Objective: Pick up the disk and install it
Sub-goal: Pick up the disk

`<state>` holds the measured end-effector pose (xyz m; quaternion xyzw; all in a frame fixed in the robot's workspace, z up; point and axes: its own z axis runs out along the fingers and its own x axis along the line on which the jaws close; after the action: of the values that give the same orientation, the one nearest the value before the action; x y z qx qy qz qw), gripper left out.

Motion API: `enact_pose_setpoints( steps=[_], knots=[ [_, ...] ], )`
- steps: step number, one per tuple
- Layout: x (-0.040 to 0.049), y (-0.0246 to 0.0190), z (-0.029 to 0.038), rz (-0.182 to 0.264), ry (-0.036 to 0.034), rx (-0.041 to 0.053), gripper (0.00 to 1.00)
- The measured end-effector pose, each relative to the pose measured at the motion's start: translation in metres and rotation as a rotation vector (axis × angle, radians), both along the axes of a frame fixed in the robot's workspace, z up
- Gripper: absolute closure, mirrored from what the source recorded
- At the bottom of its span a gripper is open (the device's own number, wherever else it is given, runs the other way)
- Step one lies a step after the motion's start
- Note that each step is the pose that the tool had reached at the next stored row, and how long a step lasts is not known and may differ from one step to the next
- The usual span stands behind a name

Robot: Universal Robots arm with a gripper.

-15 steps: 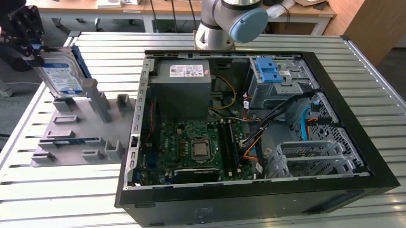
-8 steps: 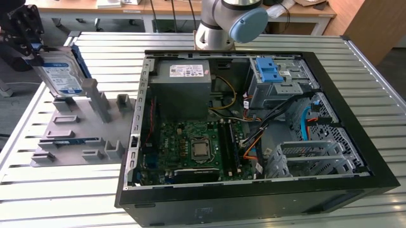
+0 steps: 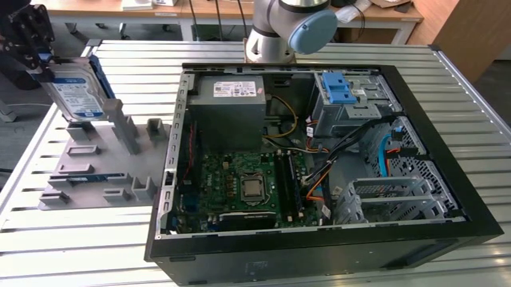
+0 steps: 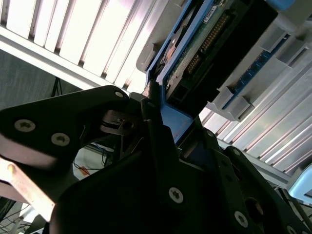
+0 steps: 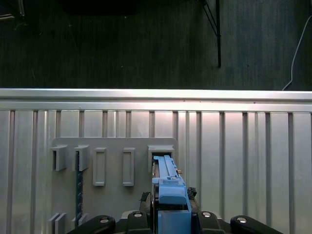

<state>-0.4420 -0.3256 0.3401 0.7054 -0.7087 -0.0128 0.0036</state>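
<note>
The disk (image 3: 78,95) is a silver drive with a white, blue-banded label in a blue carrier frame. It stands on edge at the far end of the grey slotted rack (image 3: 96,173), at the exterior view's left, its lower edge at a rack slot. My gripper (image 3: 42,60) is shut on its upper end. In the first wrist view the disk's blue edge (image 5: 168,187) runs from between the gripper (image 5: 170,217) to a rack slot. In the second wrist view the black fingers (image 4: 156,126) clamp the blue frame of the disk (image 4: 214,44).
The open black computer case (image 3: 319,239) lies to the right of the rack on the slatted metal table. Inside it are a blue-latched grey drive cage (image 3: 351,95), a grey power supply (image 3: 231,107), a green motherboard (image 3: 248,185) and loose cables. The arm's base (image 3: 283,30) stands behind the case.
</note>
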Motion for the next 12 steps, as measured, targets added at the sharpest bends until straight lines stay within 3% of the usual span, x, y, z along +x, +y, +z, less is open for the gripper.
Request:
enact_pose_setpoints(
  steps=[12],
  knots=[
    [0.0000,0.0000,0.0021,0.000,0.0000,0.0000,0.64]
  ],
)
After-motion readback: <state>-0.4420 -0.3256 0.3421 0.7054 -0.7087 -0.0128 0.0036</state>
